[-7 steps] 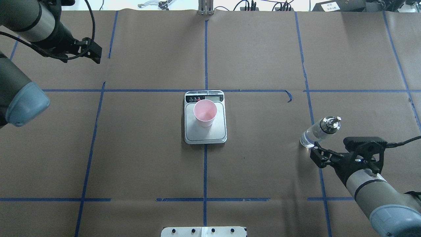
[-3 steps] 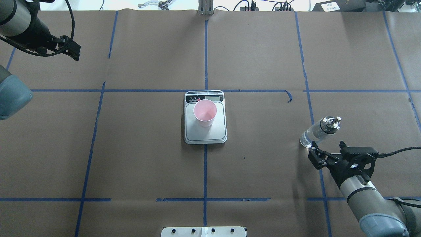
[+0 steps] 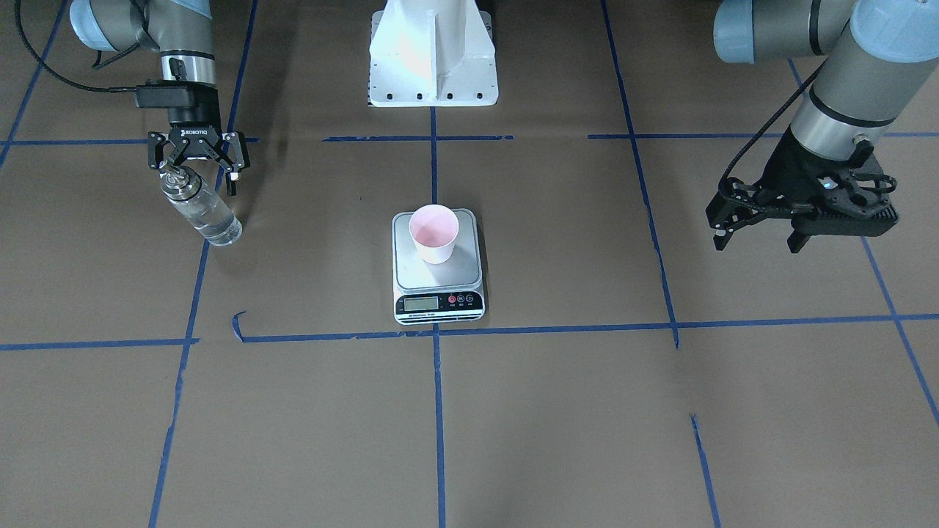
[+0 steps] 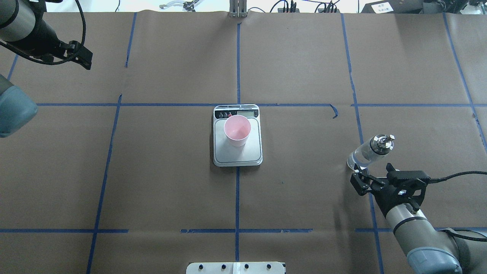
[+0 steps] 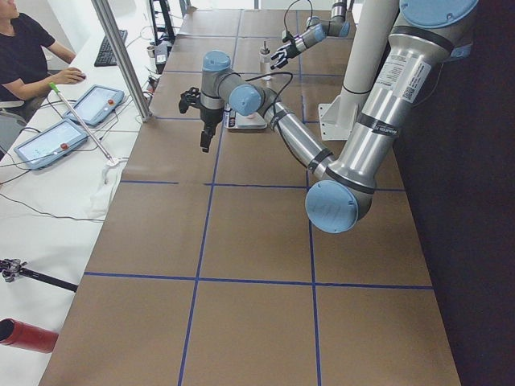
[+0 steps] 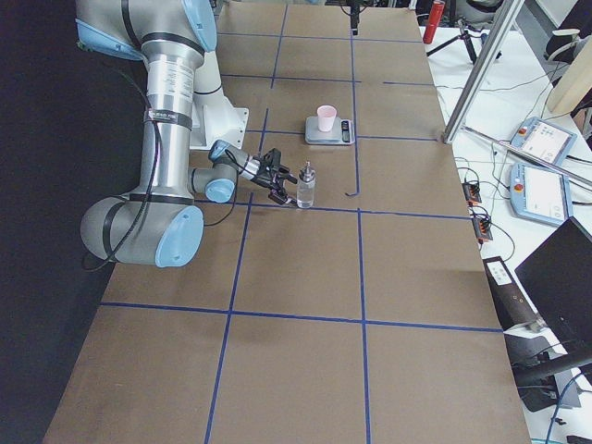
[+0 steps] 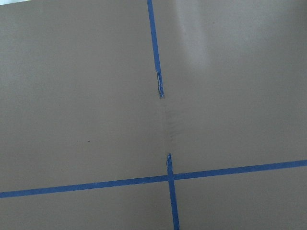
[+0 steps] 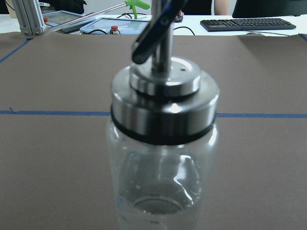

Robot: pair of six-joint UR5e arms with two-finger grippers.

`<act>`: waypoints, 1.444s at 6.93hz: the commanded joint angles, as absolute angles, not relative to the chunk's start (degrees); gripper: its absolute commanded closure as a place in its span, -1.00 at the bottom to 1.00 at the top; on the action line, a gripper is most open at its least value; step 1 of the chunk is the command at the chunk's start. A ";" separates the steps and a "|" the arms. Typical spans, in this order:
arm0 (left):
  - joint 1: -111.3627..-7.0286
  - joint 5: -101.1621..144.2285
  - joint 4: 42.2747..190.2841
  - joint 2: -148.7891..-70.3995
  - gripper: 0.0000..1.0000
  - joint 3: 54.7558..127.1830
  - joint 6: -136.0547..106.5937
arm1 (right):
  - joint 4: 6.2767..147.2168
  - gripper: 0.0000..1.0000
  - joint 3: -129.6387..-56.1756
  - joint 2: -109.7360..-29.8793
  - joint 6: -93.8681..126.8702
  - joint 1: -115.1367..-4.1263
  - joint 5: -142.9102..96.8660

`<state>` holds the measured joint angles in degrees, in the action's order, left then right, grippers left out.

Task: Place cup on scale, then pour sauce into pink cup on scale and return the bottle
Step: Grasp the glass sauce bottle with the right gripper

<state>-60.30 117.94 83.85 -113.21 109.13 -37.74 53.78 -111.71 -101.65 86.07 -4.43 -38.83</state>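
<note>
Pale-pink tapered paper cup [image 4: 237, 130] stands upright on flat square scale with silver-grey platform [image 4: 222, 154], in the middle of the platform, mid-tabletop. Can't tell if the cup holds any liquid. Scale's black strip with display and round buttons faces away from the robot base.

Small clear glass bottle with shiny silver cap and thin spout [image 4: 364, 155] stands upright on brown paper-covered tabletop [image 4: 171, 182], robot's right side, well apart from the scale, beside a blue tape line. Clear colourless liquid [image 8: 153, 215] shows in the bottle's lower part.

Right pincer [image 3: 196, 174] sits level with the bottle, jaws spread wide, gripping nothing. Overhead view puts its fingertips just short of the bottle on the robot's side. Front view lines the cap up between them. Contact: can't tell. Right wrist view is filled by the bottle, centred.

Left pincer [image 3: 759, 238] hangs over the robot's left part of the tabletop, well apart from the scale, jaws apart, empty. Left wrist view shows only brown paper and blue tape [image 7: 158, 48].
</note>
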 commanded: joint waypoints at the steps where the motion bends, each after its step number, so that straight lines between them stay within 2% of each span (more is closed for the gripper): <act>1: -60.29 117.95 83.85 -113.38 -1.00 108.98 -38.14 | 53.79 -1.00 -109.09 -99.15 85.96 -5.00 -38.41; 5: -60.21 118.04 83.76 -113.73 -1.00 108.98 -38.50 | 53.88 -1.00 -108.37 -98.00 82.71 -8.96 -38.41; 7: -60.21 118.12 83.76 -113.73 -1.00 108.98 -38.58 | 53.88 -1.00 -104.96 -93.54 82.62 -10.19 -38.50; 8: -60.21 118.12 83.76 -113.73 -1.00 108.98 -38.67 | 53.88 -0.65 -104.16 -92.30 82.70 -10.54 -38.67; 9: -60.21 118.21 83.76 -113.82 -1.00 108.98 -39.45 | 53.70 0.69 -104.24 -92.29 82.79 -11.07 -38.85; 10: -59.86 118.30 83.85 -114.17 -1.00 109.07 -42.60 | 53.61 1.00 -104.59 -92.20 81.05 -11.42 -39.02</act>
